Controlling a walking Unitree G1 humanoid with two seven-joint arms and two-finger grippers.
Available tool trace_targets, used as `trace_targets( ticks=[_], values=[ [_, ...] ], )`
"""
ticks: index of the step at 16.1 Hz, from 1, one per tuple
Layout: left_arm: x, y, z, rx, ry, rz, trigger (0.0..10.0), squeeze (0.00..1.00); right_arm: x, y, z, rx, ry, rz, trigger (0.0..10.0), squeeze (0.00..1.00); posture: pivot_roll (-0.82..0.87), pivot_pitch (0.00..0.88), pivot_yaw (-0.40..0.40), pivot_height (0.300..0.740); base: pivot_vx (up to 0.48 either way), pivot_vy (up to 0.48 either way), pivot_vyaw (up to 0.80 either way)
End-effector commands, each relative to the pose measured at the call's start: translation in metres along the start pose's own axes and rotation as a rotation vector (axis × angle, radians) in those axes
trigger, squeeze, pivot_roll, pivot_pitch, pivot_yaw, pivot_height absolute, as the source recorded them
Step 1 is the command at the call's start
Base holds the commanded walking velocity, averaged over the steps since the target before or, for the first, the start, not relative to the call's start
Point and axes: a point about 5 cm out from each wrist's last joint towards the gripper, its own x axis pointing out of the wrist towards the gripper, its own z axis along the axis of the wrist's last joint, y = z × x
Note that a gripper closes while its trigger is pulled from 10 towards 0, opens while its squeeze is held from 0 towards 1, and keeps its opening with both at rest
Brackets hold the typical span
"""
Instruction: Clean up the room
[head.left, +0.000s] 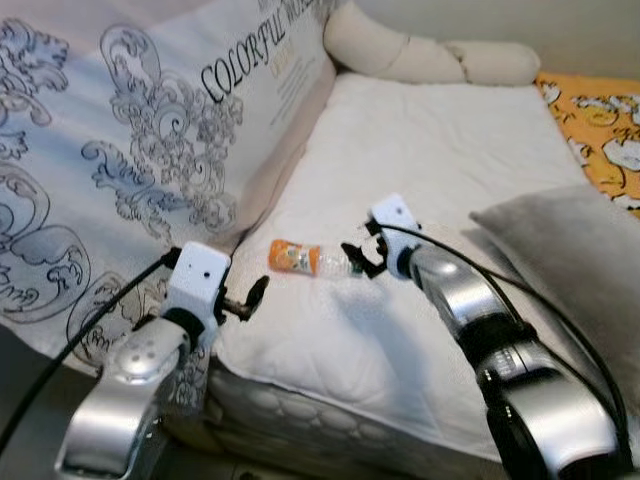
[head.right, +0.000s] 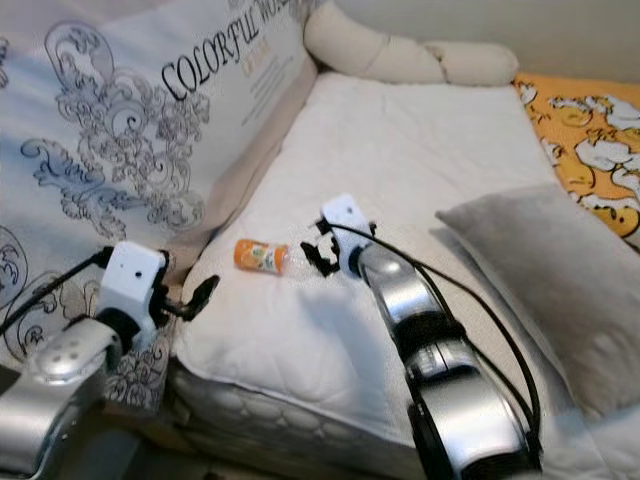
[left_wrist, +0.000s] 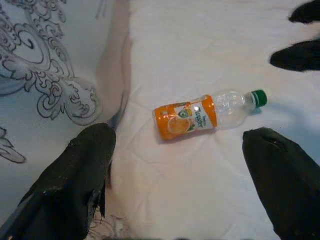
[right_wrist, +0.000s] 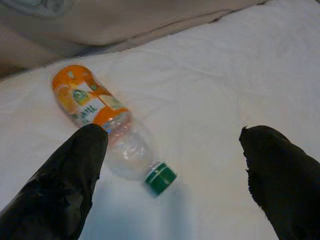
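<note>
- One plastic bottle (head.left: 305, 259) lies on its side on the white mattress (head.left: 420, 150), near the front edge, just beside the large patterned cushion (head.left: 130, 150) printed with "COLORFUL".
- The eye views show the bottle only as an orange label and a pale clear end; the wrist views add a green cap (right_wrist: 160, 178), a clear empty neck section and printed lettering on the label.
- The right gripper (head.left: 362, 256) hovers at the cap end of the bottle, its two black fingers spread apart and grasping nothing; in the right wrist view one finger (right_wrist: 65, 185) overlaps the bottle's clear part, and contact cannot be told.
- The left gripper (head.left: 250, 297) sits at the mattress's front corner, apart from the bottle, fingers released and empty; the left wrist view shows the bottle lying between its two spread fingertips (left_wrist: 75, 175), farther off.
- The eye views alone take in the bedding: one grey pillow (head.left: 575, 270) at the robot's right, one cream bolster (head.left: 430, 55) at the far end, and one orange patterned cloth (head.left: 600, 130).
</note>
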Motion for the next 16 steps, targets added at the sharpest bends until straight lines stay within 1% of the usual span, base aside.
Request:
trace_targets(
  ticks=[1,4,5,6,7,8,9,10,11,12,14,16],
  values=[
    [-0.003,-0.004,0.003,0.031,0.003,-0.052,10.0,0.0,0.003,-0.003,0.002,-0.053,0.019,-0.019,10.0,1.0,0.04,0.041,0.006,0.74,0.0,0.0,0.0],
    [-0.01,-0.008,0.012,0.068,0.001,-0.135,10.0,0.0,0.005,-0.005,0.002,-0.076,0.048,-0.022,10.0,1.0,0.08,0.118,0.004,0.74,0.0,0.0,0.0],
    [-0.015,-0.008,0.015,0.096,0.0,-0.166,10.0,0.0,0.006,-0.003,0.001,-0.092,0.056,-0.016,10.0,1.0,0.11,0.164,-0.005,0.74,0.0,0.0,0.0],
    [-0.017,-0.009,0.017,0.106,-0.001,-0.173,10.0,0.0,0.006,-0.003,0.001,-0.096,0.056,-0.018,10.0,1.0,0.11,0.17,-0.004,0.74,0.0,0.0,0.0],
    [-0.023,-0.01,0.022,0.138,-0.003,-0.214,10.0,0.0,0.007,-0.001,0.003,-0.113,0.044,-0.008,10.0,0.62,0.14,0.199,0.001,0.74,0.0,0.0,0.0],
    [-0.025,-0.009,0.024,0.155,-0.002,-0.228,10.0,0.0,0.008,-0.002,0.005,-0.147,0.042,-0.023,10.0,0.0,0.15,0.219,0.003,0.74,0.0,0.0,0.0],
    [-0.027,-0.008,0.026,0.159,-0.004,-0.24,10.0,0.0,0.008,-0.002,0.008,-0.17,0.037,-0.034,10.0,0.0,0.16,0.227,0.002,0.74,0.0,0.0,0.0],
    [-0.029,-0.008,0.028,0.159,-0.005,-0.243,10.0,0.0,0.008,-0.001,0.009,-0.168,0.035,-0.033,10.0,0.0,0.16,0.237,0.003,0.74,0.0,0.0,0.0],
    [-0.033,-0.008,0.03,0.169,0.002,-0.26,10.0,0.0,0.009,0.0,0.012,-0.188,0.028,-0.031,10.0,0.0,0.18,0.249,0.001,0.74,0.0,0.0,0.0],
    [-0.038,-0.01,0.03,0.173,0.015,-0.275,10.0,0.0,0.01,0.001,0.015,-0.228,0.025,-0.029,10.0,0.0,0.19,0.265,-0.001,0.74,0.0,0.0,0.0],
    [-0.047,-0.013,0.029,0.173,0.033,-0.29,10.0,0.0,0.01,0.0,0.015,-0.277,0.03,-0.047,10.0,0.0,0.21,0.282,-0.007,0.74,0.0,0.0,0.0],
    [-0.057,-0.018,0.03,0.171,0.042,-0.31,10.0,0.0,0.009,-0.003,0.013,-0.288,0.037,-0.066,10.0,0.0,0.24,0.3,-0.015,0.74,0.0,0.0,0.0]
  ],
)
